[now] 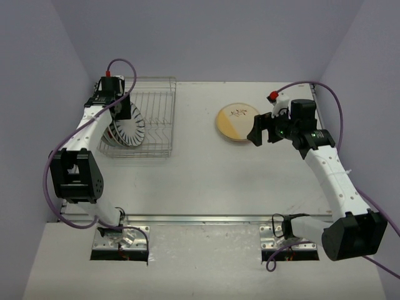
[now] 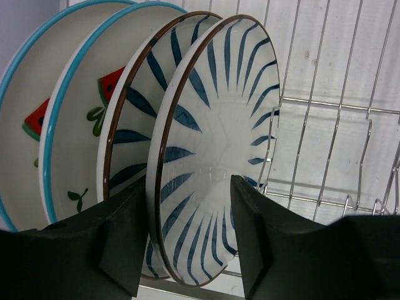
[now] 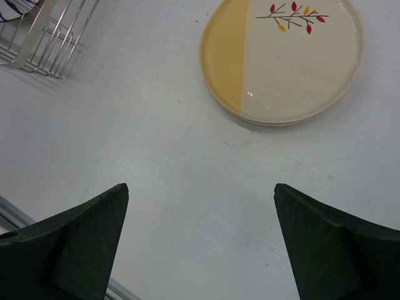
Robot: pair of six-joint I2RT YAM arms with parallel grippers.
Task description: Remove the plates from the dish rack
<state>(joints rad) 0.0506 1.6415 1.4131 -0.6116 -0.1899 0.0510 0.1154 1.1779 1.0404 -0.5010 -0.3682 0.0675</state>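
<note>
I'm working in a robot lab cell: lavender walls [image 1: 206,37] box in the white bench [image 1: 206,178], cabled arms [image 1: 87,132] are bolted at the bench's near edge, and a dish rack [image 1: 157,106] sits at its far-left corner.

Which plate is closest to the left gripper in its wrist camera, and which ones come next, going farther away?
From the left gripper:
1. Front striped plate, between its fingers.
2. Second striped plate, just behind, to the left.
3. Watermelon plate with leaves, farther left.
4. Last watermelon plate, at the far left.
</note>
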